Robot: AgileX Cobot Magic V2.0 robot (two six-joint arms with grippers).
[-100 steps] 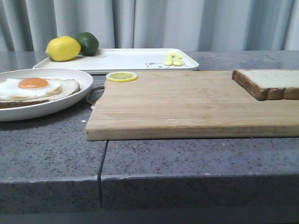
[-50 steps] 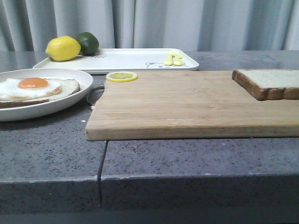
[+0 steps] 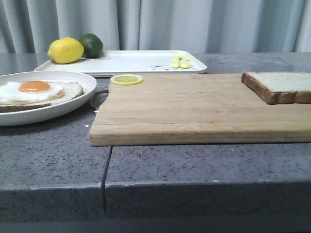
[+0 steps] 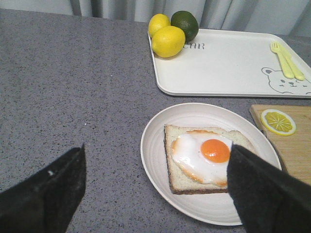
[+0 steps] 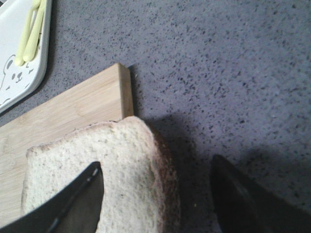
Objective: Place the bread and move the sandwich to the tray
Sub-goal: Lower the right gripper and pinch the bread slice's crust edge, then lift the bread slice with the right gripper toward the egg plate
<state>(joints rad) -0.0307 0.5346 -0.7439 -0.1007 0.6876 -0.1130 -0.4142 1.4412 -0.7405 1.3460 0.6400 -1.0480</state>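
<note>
Below the right gripper (image 5: 155,194), jaws apart, bread (image 5: 97,174) lies under one finger; left gripper (image 4: 155,189) spread wide above the sandwich (image 4: 201,158).

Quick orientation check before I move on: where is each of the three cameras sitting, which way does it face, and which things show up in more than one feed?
Front view: low at the table edge, facing forward over the wooden board to the tray; no robot parts show.
Left wrist view: above the table, looking down on the sandwich; open left hand at the frame's bottom.
Right wrist view: close above the bread; open right hand, one finger over the slice.
Shared: all three show the tray; front and left wrist share the sandwich and lemon slice.
</note>
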